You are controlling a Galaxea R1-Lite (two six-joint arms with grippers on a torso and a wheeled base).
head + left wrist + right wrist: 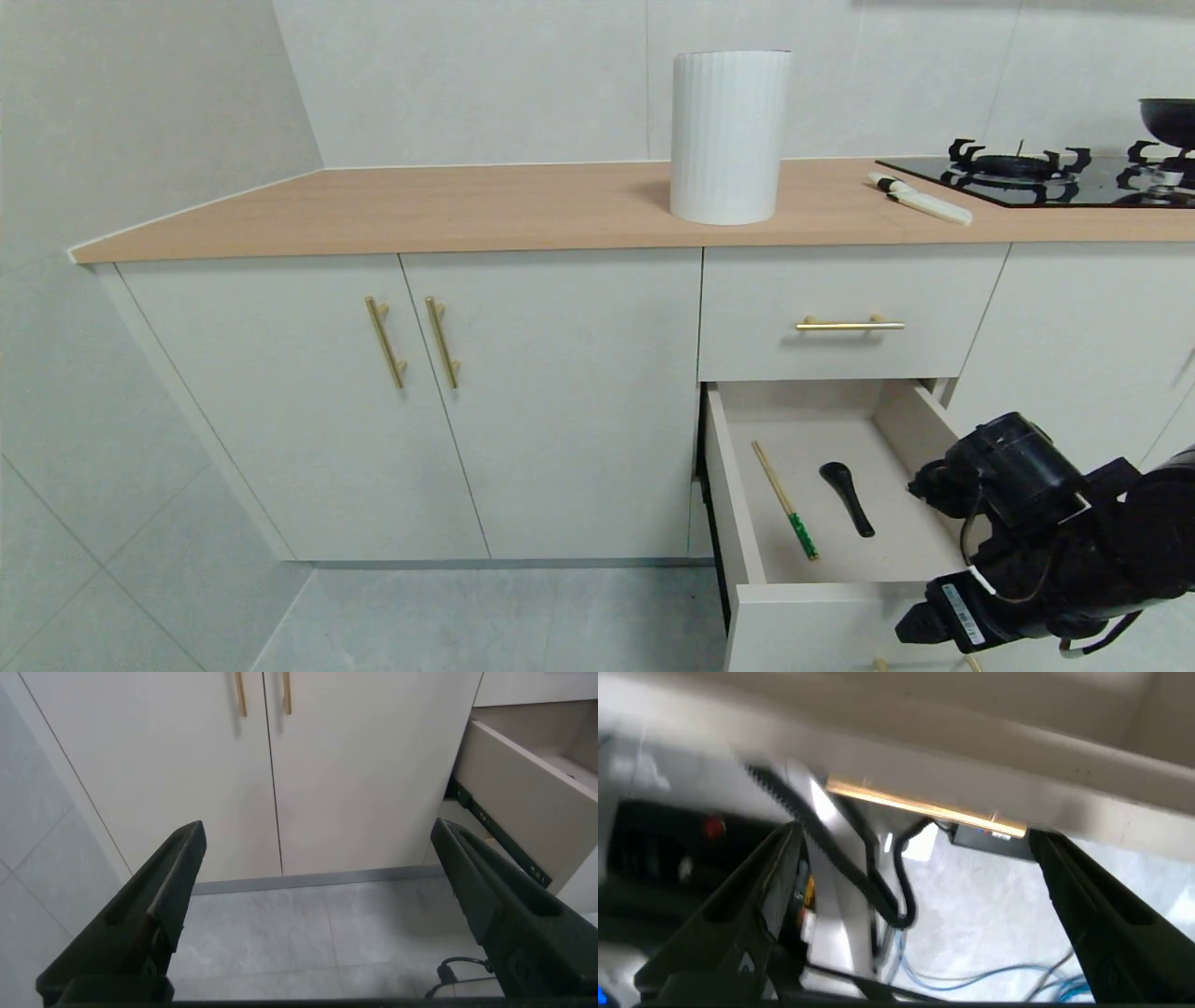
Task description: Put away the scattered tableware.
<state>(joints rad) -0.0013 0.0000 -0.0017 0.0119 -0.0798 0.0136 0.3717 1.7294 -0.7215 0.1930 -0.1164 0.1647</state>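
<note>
Chopsticks (pixel 786 502), spoon (pixel 848 497) inside drawer (pixel 731 495), right claw (pixel 910 840) by its front

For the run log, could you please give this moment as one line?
drawer open | chopsticks, spoon inside | knife on counter | left gripper open | right gripper open near drawer handle

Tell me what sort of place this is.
A kitchen, most likely a home one: a wooden countertop over pale cabinets, a gas hob with a dark pan at the far right, and an open drawer holding chopsticks and a black spoon.
</note>
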